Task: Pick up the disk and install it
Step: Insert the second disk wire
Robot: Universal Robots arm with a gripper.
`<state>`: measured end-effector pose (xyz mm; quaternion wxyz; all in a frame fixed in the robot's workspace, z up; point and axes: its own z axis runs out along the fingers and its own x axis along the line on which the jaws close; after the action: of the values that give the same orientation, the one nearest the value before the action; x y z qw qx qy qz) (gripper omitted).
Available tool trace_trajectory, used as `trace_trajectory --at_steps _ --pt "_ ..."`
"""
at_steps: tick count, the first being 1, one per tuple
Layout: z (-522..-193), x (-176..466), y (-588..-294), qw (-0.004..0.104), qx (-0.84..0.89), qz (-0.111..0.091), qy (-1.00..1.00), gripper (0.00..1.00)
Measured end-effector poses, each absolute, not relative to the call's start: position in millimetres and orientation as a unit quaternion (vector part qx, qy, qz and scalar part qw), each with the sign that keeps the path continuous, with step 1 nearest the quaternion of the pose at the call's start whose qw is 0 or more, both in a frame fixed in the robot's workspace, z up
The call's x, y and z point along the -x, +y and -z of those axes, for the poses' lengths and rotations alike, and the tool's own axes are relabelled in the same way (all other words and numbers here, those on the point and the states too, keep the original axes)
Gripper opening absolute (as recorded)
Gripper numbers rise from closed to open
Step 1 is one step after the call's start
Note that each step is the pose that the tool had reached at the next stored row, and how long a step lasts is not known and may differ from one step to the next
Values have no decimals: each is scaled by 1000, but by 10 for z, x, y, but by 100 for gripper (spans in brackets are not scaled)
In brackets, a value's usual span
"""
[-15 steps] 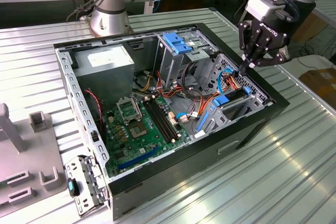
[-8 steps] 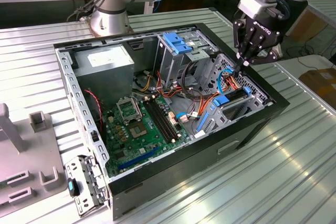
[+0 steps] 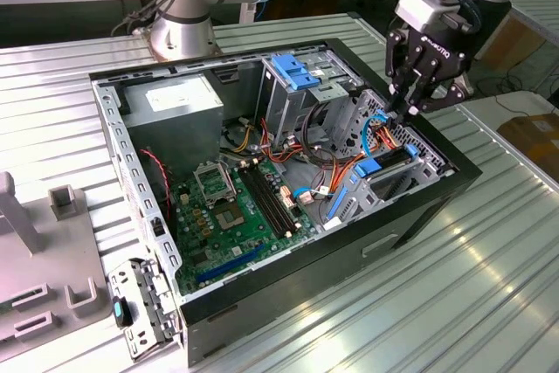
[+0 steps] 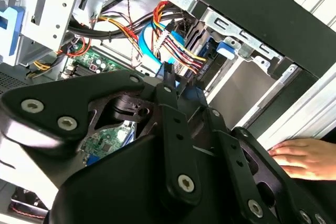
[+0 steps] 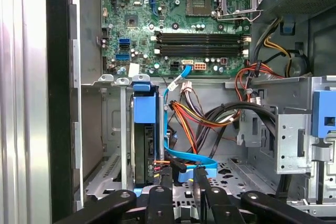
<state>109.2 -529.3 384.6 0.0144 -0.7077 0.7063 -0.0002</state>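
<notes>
The disk [image 5: 145,145] stands on edge in the drive bay [image 3: 403,183] at the front corner of the open computer case [image 3: 288,299], its blue carrier frame uppermost. In the first wrist view it sits between the bay's metal rails, with cables [image 5: 186,157] running to its near end. By appearance it is already in its slot; whether it is fully seated or latched cannot be confirmed from these views. The picking step looks complete and the installing step is at or near its end.

The gripper [image 3: 403,113] hangs above the bay, at the exterior view's right, with its fingertips [image 5: 166,178] down among the coloured wiring. In the first wrist view the jaws stand narrow, a small gap between them, closed on nothing that can be made out. The disk lies just beside the jaws, to one side of them, not between them; contact cannot be established.

A person's hand [image 4: 304,156] rests on the bench [image 3: 489,286] by the case's outer wall in the second wrist view.
</notes>
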Motion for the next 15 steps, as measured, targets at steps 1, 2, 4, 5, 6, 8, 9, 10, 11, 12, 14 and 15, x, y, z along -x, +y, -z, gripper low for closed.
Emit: trace_trajectory --at_steps 1,2,4,5,6,8,9,10,11,12,14,15 --pt "-3830 -1092 -5285 14 708 1 706 30" --pt "-3787 -1091 -5274 13 708 2 706 30" --pt "-3758 -1091 -5274 12 708 3 706 22" --pt "-3740 -1092 -5274 11 708 4 706 16" --pt "-3731 -1091 -5274 11 708 4 706 16" --pt "-3726 -1091 -5278 11 708 4 706 16" --pt "-3724 -1091 -5291 11 708 4 706 16" --pt "-3720 -1091 -5315 11 708 4 706 16" --pt "-3716 -1091 -5339 11 708 4 706 16" --pt "-3707 -1091 -5383 12 708 4 706 16" --pt "-3665 -1062 -5453 13 709 4 705 16" --pt "-3658 -1055 -5458 13 710 5 704 16"
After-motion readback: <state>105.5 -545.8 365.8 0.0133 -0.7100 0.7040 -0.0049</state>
